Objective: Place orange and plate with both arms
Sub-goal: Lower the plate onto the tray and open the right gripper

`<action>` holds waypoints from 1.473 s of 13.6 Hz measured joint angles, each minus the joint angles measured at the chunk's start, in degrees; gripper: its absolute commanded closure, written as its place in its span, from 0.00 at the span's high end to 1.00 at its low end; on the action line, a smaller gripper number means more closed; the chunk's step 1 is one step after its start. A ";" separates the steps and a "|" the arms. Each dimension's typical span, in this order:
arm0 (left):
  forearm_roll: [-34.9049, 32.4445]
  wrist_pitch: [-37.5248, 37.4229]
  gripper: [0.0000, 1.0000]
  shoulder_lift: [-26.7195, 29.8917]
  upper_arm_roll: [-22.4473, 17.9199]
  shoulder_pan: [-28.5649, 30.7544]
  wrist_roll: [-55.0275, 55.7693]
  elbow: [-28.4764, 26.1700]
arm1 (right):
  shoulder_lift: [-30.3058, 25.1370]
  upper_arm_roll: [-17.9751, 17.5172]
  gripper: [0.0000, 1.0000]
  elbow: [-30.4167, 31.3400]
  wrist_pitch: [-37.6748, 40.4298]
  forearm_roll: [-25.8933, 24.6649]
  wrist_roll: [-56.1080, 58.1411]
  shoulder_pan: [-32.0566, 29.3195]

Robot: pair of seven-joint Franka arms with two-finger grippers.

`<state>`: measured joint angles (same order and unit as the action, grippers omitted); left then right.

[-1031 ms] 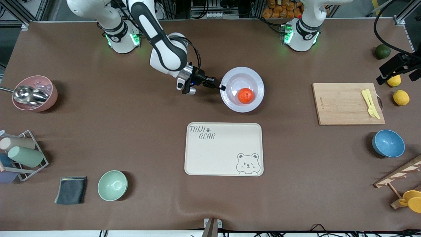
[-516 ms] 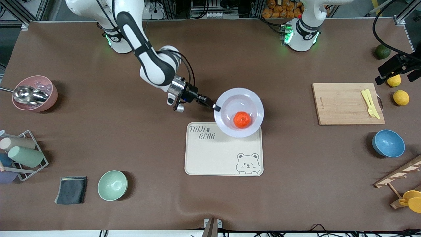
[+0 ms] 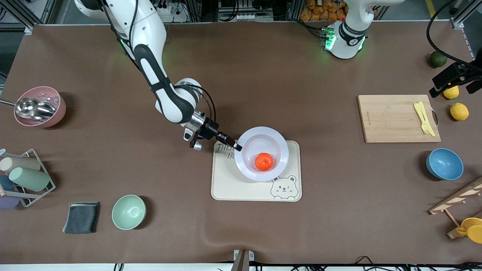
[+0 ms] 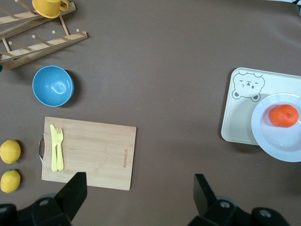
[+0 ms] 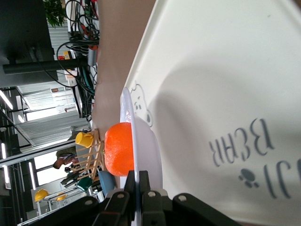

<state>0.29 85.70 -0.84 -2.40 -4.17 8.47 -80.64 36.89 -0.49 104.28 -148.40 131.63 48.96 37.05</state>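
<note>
My right gripper (image 3: 237, 146) is shut on the rim of the pale plate (image 3: 278, 148), at the side toward the right arm's end of the table. It holds the plate a little above the cream bear-print tray (image 3: 233, 186), over the tray's half nearer the robots. The orange (image 3: 264, 161) lies in the plate's centre. In the right wrist view the fingers pinch the thin rim (image 5: 134, 155), with the orange (image 5: 120, 148) just past them and the plate's shadow on the tray (image 5: 211, 94). My left gripper (image 4: 138, 181) waits open, high over bare table beside the cutting board.
A wooden cutting board (image 3: 391, 118) with yellow cutlery, two lemons (image 3: 459, 111), a dark green fruit (image 3: 438, 59) and a blue bowl (image 3: 444, 163) lie toward the left arm's end. A pink bowl (image 3: 39, 106), cup rack (image 3: 26, 177), dark cloth (image 3: 81, 217) and green bowl (image 3: 128, 212) lie toward the right arm's end.
My right gripper has carried the plate with the orange toward the front camera, from over bare table to over the tray. The left arm has not moved.
</note>
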 measured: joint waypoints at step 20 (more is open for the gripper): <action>0.00 0.12 1.00 -0.21 0.00 -0.45 0.00 -0.42 | 7.82 0.09 0.33 -7.03 -3.85 -2.44 0.79 -0.44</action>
<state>0.29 85.82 -1.05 -2.40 -4.61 8.47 -81.05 44.71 -0.40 97.25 -152.25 129.18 49.75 36.61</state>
